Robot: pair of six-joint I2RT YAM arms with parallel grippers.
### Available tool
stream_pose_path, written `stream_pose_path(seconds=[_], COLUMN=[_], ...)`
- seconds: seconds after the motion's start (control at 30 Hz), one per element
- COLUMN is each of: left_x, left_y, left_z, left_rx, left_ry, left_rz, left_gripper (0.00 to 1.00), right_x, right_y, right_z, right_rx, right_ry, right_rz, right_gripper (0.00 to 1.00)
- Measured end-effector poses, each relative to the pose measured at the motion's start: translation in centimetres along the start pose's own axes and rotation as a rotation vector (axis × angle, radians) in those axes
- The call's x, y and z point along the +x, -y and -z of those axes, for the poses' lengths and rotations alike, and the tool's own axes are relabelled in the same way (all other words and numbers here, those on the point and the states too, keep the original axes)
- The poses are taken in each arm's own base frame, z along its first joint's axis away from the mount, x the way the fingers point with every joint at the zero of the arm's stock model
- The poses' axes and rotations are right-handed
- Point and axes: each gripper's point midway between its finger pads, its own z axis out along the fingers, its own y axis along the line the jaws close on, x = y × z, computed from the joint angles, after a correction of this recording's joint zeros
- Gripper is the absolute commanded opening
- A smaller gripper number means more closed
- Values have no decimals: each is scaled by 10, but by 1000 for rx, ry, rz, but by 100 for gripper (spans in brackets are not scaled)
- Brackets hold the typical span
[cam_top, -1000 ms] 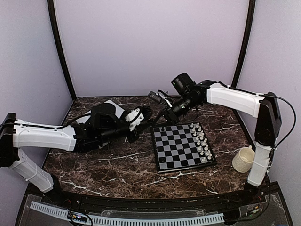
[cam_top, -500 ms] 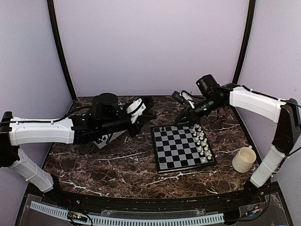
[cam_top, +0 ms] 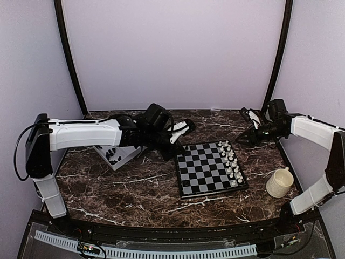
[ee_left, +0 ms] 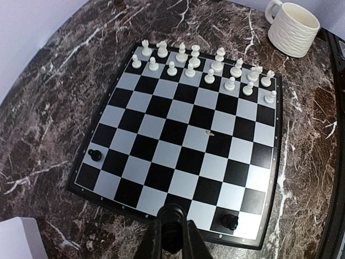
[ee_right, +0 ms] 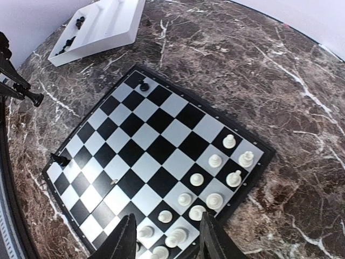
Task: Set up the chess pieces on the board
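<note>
left hand (ee_left: 171,240) closed on black piece (ee_right: 35,99) over board (ee_left: 183,135) edge, right hand (ee_right: 168,240) open, empty, above tabletop (cam_top: 135,189) beside board

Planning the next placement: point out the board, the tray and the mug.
board (cam_top: 204,171): top view, a bare centre square.
tray (ee_right: 108,24): right wrist view, bare floor.
mug (cam_top: 279,183): top view, side wall.

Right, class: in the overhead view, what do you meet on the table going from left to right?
White tray → chessboard → cream mug
</note>
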Motion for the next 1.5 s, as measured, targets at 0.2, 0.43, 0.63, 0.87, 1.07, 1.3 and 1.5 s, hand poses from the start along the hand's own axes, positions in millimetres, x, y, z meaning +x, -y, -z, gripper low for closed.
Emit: stream_pose_path(seconds=[0.2,0.43,0.63,0.87,1.07,1.3,1.5], left_x=[13,18,20,40,66,63,67], left_y=[-16,-28,-26,-21,-19,-23,-27], left_z=[-30,-48,-54,-74,-89,-89,-88], left_rx=[32,47,84,122,135,128,110], left_ry=[-109,-165,-192,-256,-331,-330,-348], left_rz=[119,186,206,224,245,256,262], left_gripper=[6,7,7,7,7,7,7], right_x=[-5,-5,0,10,10,10,10], right_y=[14,20,24,29,29,29,29], right_z=[6,6,2,-8,-8,-8,-8], right_rx=[68,99,104,92,92,92,91], right_ry=[23,20,1,-31,-32,-32,-32], right_rz=[34,47,35,16,19,22,22], right_gripper=[42,42,42,43,43,44,44])
